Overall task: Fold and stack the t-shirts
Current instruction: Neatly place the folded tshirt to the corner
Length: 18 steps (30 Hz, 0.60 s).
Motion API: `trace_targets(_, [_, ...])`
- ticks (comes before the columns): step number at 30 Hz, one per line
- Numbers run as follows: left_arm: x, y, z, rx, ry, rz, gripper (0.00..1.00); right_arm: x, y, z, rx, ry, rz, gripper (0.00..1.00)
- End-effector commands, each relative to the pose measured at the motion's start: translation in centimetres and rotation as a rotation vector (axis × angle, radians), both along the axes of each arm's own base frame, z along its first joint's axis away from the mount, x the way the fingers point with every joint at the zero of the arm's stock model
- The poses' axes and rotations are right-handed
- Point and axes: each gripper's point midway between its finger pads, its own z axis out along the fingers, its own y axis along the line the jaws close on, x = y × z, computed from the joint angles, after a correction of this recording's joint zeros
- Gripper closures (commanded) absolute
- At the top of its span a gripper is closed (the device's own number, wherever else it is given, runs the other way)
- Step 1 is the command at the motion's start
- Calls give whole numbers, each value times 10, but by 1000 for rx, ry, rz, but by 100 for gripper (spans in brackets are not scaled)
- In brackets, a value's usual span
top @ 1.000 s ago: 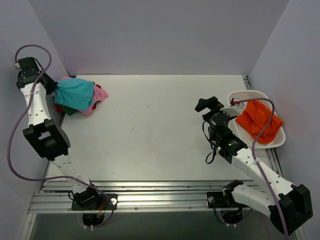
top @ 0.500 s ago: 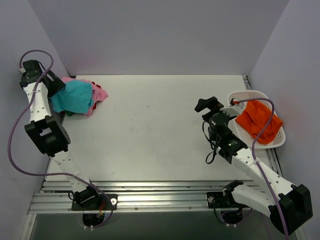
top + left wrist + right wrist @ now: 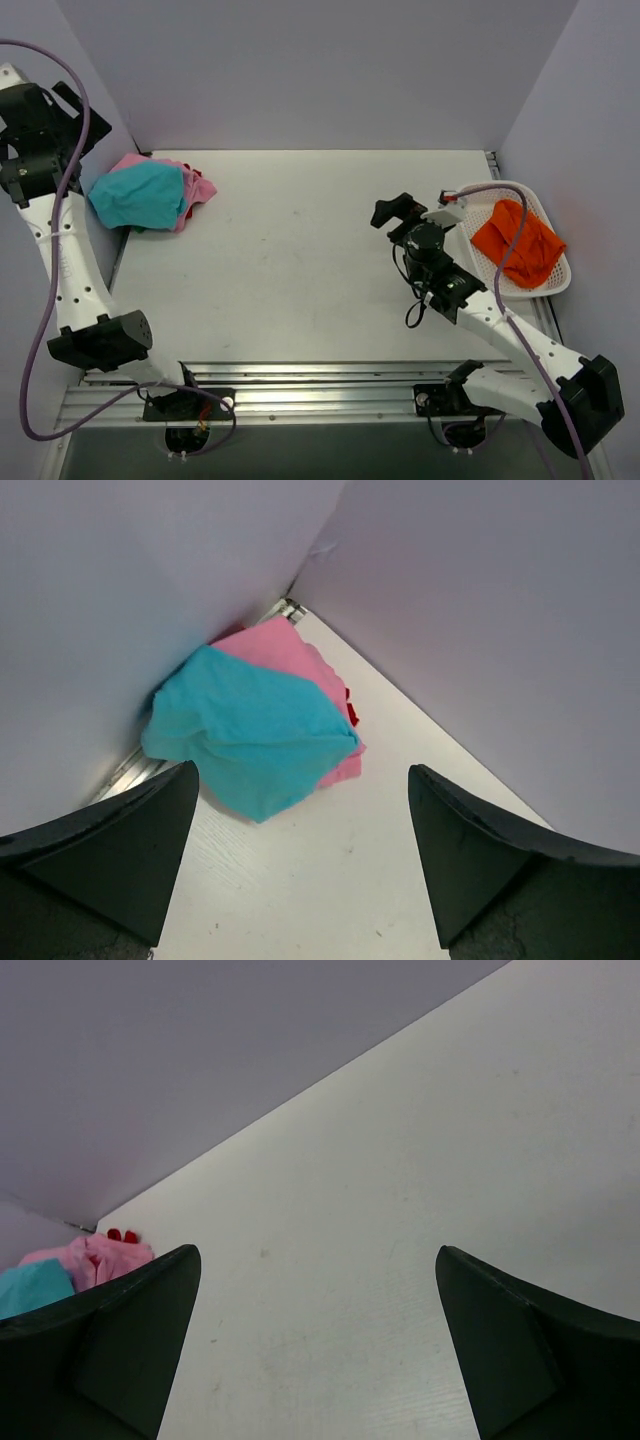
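Two pincers stand spread and empty: left pincer (image 3: 302,775) hangs above teal t-shirt (image 3: 137,195) lying on pink t-shirt (image 3: 200,188); right pincer (image 3: 317,1255) well apart.

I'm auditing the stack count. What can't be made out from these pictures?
- Lower shirts of the pile: top and left wrist views. The teal t-shirt and pink t-shirt cover them, and only a sliver of a red t-shirt shows.
- Orange t-shirt: top view only, too small to tell its folds. It hides the floor of the basket.
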Motion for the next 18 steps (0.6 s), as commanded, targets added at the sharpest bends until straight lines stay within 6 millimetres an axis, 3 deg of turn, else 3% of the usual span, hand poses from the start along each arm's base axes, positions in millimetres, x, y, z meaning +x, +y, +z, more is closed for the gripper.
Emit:
trace_targets(1, [-16,-43,-20,22,99,-76,6,-6,48,33,-26,-56,122,0])
trace_targets(2, [-27,-71,-30,19,120,-129,6,-10,59,36,-43,-60,140,0])
trace_targets(4, [-40,-96,-37,32,110,-152,6,-24,90,46,-85,-71,204,0])
trace_targets(5, [-60,-128,-53,41,117,-226,6,-29,103,39,-124,-46,237,0])
trace_targets(6, [-65,-138,-51,57,70,-223,6,-34,114,39,-161,-46,270,0])
trace_targets(7, [-76,-147,-56,65,57,-231,6,-47,138,40,-180,-50,349,0])
trace_targets(8, [-98,-151,-68,68,42,-227,6,-54,149,40,-189,-56,392,0])
trace_targets(10, [-115,-154,-77,57,20,-215,6,-75,182,36,-206,-62,536,0])
trace_targets(11, [-129,-152,-72,49,-22,-212,6,-81,193,37,-201,-73,579,0])
trace_targets(12, [-132,-153,-86,44,-8,-215,6,-87,201,36,-202,-74,614,1])
trace_targets(13, [-135,-156,-88,36,-16,-231,6,-98,212,34,-196,-73,647,0])
trace_targets(18, [-140,-166,-98,9,-22,-280,6,-106,224,26,-269,-46,622,0])
